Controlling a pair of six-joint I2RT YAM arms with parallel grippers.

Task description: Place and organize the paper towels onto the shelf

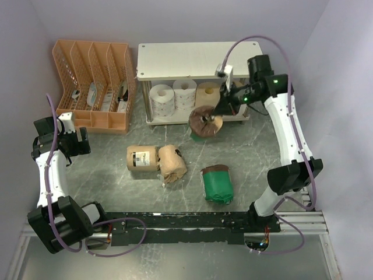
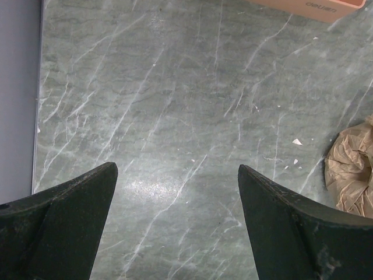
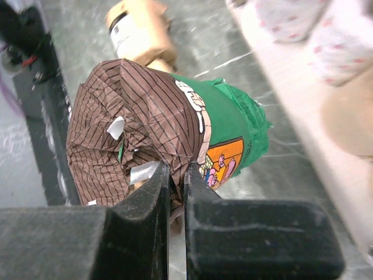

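The green marbled counter (image 1: 105, 169) fills the frame, walled in at left, right and back. Up against the back wall sits the shelf (image 1: 186, 58), its white top board showing bare, and just beside its left edge the orange file organizer (image 1: 93, 76). In the shelf's lower tier three rolls stand side by side: white dotted roll (image 1: 162, 98), white roll (image 1: 185, 93) and bare tan roll (image 1: 208, 93). The right end of that tier is hidden behind the right arm.

That arm reaches in from the right side. The right end effector (image 3: 178, 175) is clenched on the crumpled brown paper end of a green-wrapped roll (image 3: 175, 128). The roll is right at the shelf's front edge, in front of the tan roll, with its brown end turned up toward the overhead camera.

Mid-counter, well apart from the shelf, lie a labelled tan-wrapped roll (image 1: 143, 157) and a crumpled tan-wrapped roll (image 1: 173, 163), touching or nearly so. A second green roll (image 1: 217, 184) lies nearer the arm bases.

On the left, the left end effector (image 2: 175, 169) hangs released, fingers spread wide over bare counter. The labelled roll shows at the right edge of its view and the wall edge runs down the left.
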